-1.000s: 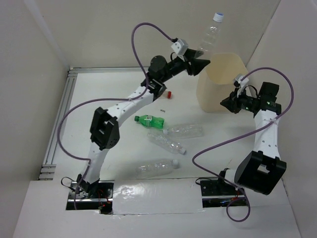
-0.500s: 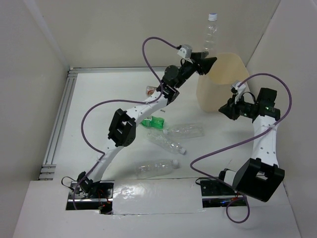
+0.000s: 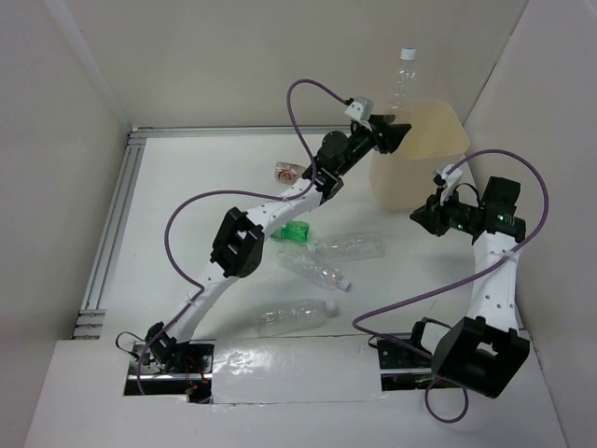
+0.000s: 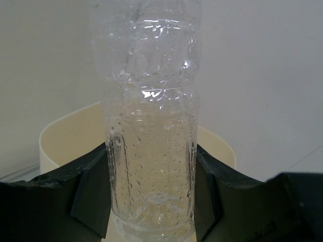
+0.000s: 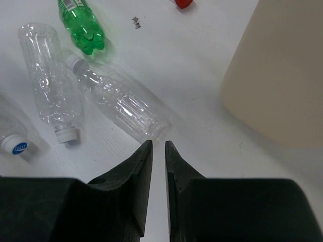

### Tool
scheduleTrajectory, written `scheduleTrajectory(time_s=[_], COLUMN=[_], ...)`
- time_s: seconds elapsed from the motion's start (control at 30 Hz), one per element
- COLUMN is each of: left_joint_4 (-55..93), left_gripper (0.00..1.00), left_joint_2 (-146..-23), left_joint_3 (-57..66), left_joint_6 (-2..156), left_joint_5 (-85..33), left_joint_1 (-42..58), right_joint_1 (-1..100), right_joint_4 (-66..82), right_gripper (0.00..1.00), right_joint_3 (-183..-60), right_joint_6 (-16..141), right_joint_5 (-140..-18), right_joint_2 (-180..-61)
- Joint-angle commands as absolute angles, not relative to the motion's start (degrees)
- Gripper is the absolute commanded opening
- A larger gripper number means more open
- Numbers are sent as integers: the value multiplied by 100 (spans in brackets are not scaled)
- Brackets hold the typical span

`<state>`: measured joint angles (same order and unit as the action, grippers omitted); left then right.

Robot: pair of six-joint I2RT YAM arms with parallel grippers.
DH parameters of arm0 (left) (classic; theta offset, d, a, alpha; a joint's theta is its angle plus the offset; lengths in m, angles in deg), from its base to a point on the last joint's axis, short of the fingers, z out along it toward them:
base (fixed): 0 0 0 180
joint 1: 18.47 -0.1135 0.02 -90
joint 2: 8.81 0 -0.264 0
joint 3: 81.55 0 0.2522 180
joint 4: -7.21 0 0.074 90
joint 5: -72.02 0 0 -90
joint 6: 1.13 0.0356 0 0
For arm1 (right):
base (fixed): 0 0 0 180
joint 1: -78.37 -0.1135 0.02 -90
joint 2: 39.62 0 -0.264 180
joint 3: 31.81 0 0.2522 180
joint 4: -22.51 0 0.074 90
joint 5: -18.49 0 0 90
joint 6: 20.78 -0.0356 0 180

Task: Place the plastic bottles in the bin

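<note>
Clear bottles (image 3: 347, 246) four, green bottle (image 5: 83, 25) one, bin (image 3: 410, 182) one

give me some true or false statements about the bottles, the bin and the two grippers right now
1. The left gripper holds a clear bottle upright. True.
2. The right gripper is clamped on a bottle. False: it holds nothing, its fingers nearly together above the bare table.
3. A green bottle lies on the table. True.
4. The bin is tipped on its side. False: it stands upright, its opening facing up.
</note>
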<state>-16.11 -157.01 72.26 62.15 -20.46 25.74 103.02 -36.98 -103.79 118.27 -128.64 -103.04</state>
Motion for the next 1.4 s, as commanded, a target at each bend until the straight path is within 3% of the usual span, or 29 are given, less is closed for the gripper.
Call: scheduleTrajectory(time_s=[0.0,0.13,0.17,0.4,0.43,0.47,0.53,0.63,0.7,0.93,0.97,1.0,1.07,1.1,1.2,1.23,1.27,1.37], left_joint_4=[-1797,-1674,-1673,-1410,-1349,-1348,-1287,-1287,-1287,-1286,-1287,-1339,-1401,-1401,-1568,-1646,-1725,-1726], left_gripper=[21,26,34,54,58,71,71,96,100,100,100,100,100,100,100,100,100,100], left_joint_2=[-15777,-15778,-15717,-15716,-15716,-15716,-15664,-15664,-15664,-15550,-15550,-15497,-15427,-15426,-15068,-14962,-14839,-14145], left_joint_3=[7495,7495,7495,7556,7556,7556,7556,7556,7617,7618,7618,7618,7679,7679,7619,7618,7435,6935], left_joint_6=[6470,6706,6759,7006,7067,7067,7120,7172,7173,7173,7173,7173,7173,7173,7173,7094,7094,7199], left_joint_5=[-2185,-2317,-2317,-2387,-2387,-2387,-2387,-2387,-2387,-2387,-2335,-2334,-2282,-2282,-2282,-2342,-2343,-2457], left_joint_1=[2653,2653,2706,2759,2759,2759,2759,2759,2759,2759,2759,2759,2697,2697,2557,2478,2478,2355], right_joint_1=[10333,10333,10333,10333,10333,10333,10333,10333,10333,10333,10333,10333,10333,10333,10333,10333,10333,10333], right_joint_4=[-3765,-3765,-3765,-3765,-3765,-3765,-3765,-3713,-3713,-3660,-3660,-3660,-3660,-3660,-3791,-3844,-4010,-4746], right_gripper=[23,23,23,23,23,23,23,23,23,25,27,43,57,70,82,95,100,100], right_joint_3=[-10349,-10288,-10288,-10235,-10235,-10183,-10182,-10130,-10129,-10129,-10129,-10129,-10129,-10129,-10129,-10129,-10129,-10182], right_joint_6=[11729,11676,11676,11624,11624,11624,11624,11624,11624,11624,11624,11624,11624,11624,11904,12166,12360,13948], right_joint_5=[-12864,-12864,-12864,-12917,-12917,-12917,-12917,-12969,-12970,-12970,-12970,-12970,-12970,-12970,-13110,-13224,-13294,-13611], right_joint_2=[-10124,-10124,-10071,-10071,-10071,-10071,-10071,-10071,-10071,-10071,-10071,-10071,-10071,-10071,-10123,-10124,-10124,-10185])
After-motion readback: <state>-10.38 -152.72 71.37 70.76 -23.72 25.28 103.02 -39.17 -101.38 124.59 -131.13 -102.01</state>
